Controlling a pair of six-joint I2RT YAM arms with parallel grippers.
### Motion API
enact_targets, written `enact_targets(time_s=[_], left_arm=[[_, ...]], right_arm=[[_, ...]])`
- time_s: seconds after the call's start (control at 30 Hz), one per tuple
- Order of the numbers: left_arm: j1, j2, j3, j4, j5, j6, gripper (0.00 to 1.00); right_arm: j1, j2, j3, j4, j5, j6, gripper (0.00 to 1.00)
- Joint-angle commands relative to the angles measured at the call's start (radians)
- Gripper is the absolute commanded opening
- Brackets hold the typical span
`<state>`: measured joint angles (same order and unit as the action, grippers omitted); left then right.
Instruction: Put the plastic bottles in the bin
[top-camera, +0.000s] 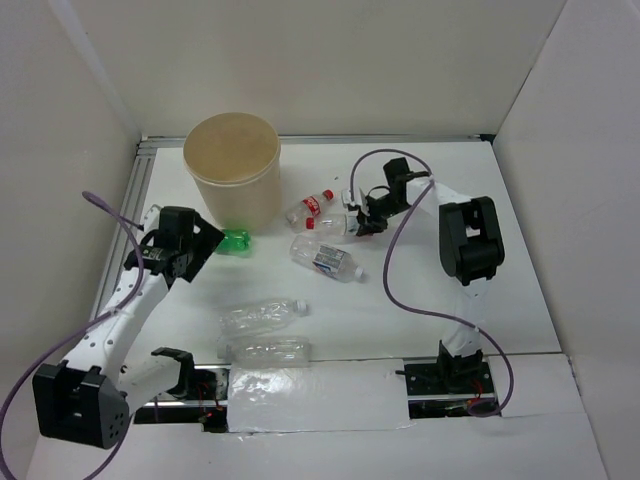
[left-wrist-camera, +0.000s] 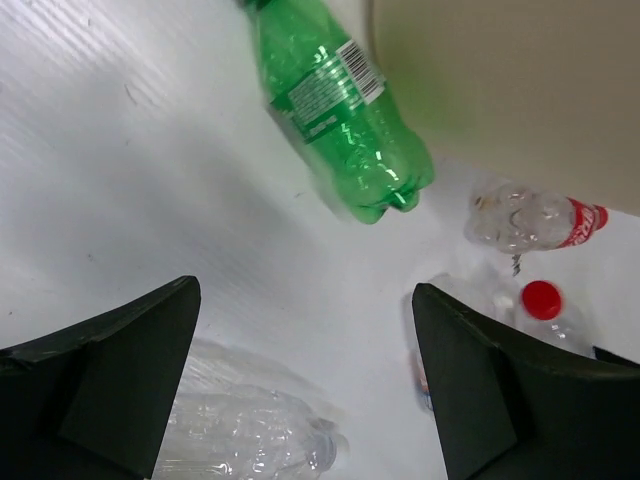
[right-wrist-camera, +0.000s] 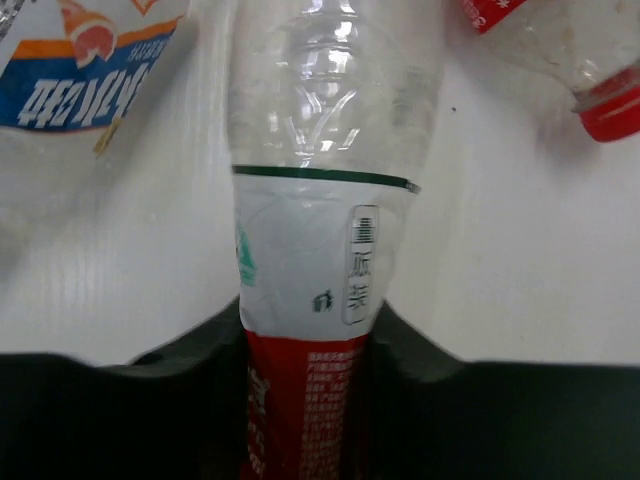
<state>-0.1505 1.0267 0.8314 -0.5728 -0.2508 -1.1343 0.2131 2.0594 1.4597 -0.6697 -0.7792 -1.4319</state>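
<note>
Ok, right gripper (right-wrist-camera: 305, 338) is pinching a clear bottle with a red-and-white label (right-wrist-camera: 318, 240) near one end, at about table (top-camera: 520, 310) level as far as I can tell. It sits right of the bin (top-camera: 231, 165), with a red-labelled bottle (top-camera: 312, 205) and a blue-labelled bottle (top-camera: 325, 258) just beside it. Left gripper (left-wrist-camera: 305, 300) is spread wide, nothing in it, just short of the green bottle (left-wrist-camera: 340, 110) lying at the bin's base. A plain clear bottle (top-camera: 262, 316) and a second plain bottle (top-camera: 268, 350) lie nearer the arm bases. No bottle shows in the bin from above. Risks, my read: thin empty plastic may crush or squirt out of the pinch on lift. The grip is off-centre, so the bottle may swing and knock its neighbours. The bin is tall, so a low carry would clip the rim. Both arms converging on the bin could collide.
</note>
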Motion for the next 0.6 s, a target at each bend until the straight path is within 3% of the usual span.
enact_targets(time_s=[0.0, 0.17, 0.3, 0.4, 0.53, 0.57], left_arm=[[0.052, 0.038, 0.000, 0.082, 0.119, -0.094, 1.00], [0.111, 0.147, 0.001, 0.120, 0.186, -0.117, 1.00], [0.170, 0.243, 0.020, 0.140, 0.248, -0.136, 1.00], [0.204, 0.304, 0.011, 0.183, 0.309, -0.156, 1.00], [0.224, 0.323, 0.000, 0.221, 0.320, -0.156, 1.00], [0.224, 0.323, 0.000, 0.234, 0.320, -0.156, 1.00]], right_arm=[[-0.034, -0.138, 0.030, -0.088, -0.061, -0.005, 0.16], [-0.046, -0.258, 0.145, -0.093, -0.179, 0.054, 0.19], [0.018, -0.292, 0.252, 0.173, -0.241, 0.258, 0.22], [0.116, -0.243, 0.409, 0.357, -0.230, 0.454, 0.24], [0.190, -0.095, 0.608, 0.481, -0.198, 0.595, 0.26], [0.216, -0.052, 0.743, 0.481, -0.198, 0.628, 0.26]])
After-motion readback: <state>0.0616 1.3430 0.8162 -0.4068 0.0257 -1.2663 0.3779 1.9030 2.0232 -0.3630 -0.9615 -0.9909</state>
